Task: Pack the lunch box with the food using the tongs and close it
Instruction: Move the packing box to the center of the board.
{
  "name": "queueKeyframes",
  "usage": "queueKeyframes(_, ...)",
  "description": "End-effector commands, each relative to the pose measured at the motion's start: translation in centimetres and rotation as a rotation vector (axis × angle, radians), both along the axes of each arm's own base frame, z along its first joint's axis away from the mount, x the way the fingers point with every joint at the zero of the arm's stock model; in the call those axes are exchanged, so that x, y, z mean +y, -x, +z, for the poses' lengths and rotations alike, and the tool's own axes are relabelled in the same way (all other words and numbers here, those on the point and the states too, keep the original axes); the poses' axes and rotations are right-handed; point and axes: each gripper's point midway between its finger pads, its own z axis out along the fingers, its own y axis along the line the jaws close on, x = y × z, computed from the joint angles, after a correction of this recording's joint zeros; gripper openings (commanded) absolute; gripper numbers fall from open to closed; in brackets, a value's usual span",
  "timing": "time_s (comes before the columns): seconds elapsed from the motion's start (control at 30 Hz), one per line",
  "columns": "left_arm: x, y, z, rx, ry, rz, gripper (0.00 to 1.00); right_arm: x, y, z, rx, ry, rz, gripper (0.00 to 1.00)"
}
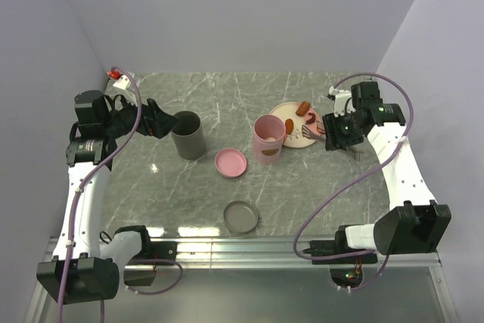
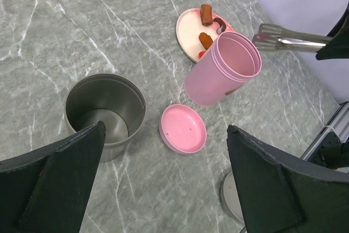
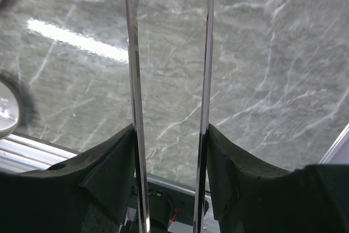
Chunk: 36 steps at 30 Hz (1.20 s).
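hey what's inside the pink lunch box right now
No food shows inside the lunch box, only its bare pink inner wall. Its near wall hides part of the bottom. The food lies on the plate.

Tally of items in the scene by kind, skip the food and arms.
canisters: 2 (pink canister, grey canister)
lids: 2 (pink lid, grey lid)
plate: 1
tongs: 1
total: 6
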Motion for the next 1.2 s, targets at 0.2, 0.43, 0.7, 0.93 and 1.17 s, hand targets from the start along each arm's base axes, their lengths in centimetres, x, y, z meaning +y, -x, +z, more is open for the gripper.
queueKeyframes(0.2, 0.0, 0.0, 1.1, -0.048, 0.002, 0.0, 0.99, 2.3, -1.4, -0.8, -0.046, -0.006, 0.053, 0.57)
queueKeyframes(0.43, 0.0, 0.0, 1.0, -0.049, 0.0, -0.002, 0.99, 5.4, -0.8, -1.0, -0.03, -0.024, 0.129, 0.56)
queueKeyframes(0.7, -0.1, 0.0, 0.9, -0.049, 0.002, -0.005, 0.99, 7.7, 0.1, -0.6, -0.023, -0.062, 0.187, 0.56)
queueKeyframes(0.93, -0.1, -0.1, 1.0, -0.05, 0.004, -0.004, 0.99, 9.4, 0.4, -0.4, -0.004, -0.103, 0.243, 0.56)
queueKeyframes(1.17, 0.0, -0.1, 1.1, -0.048, 0.002, -0.001, 0.99, 8.9, -1.2, -0.9, -0.033, -0.069, 0.192, 0.56)
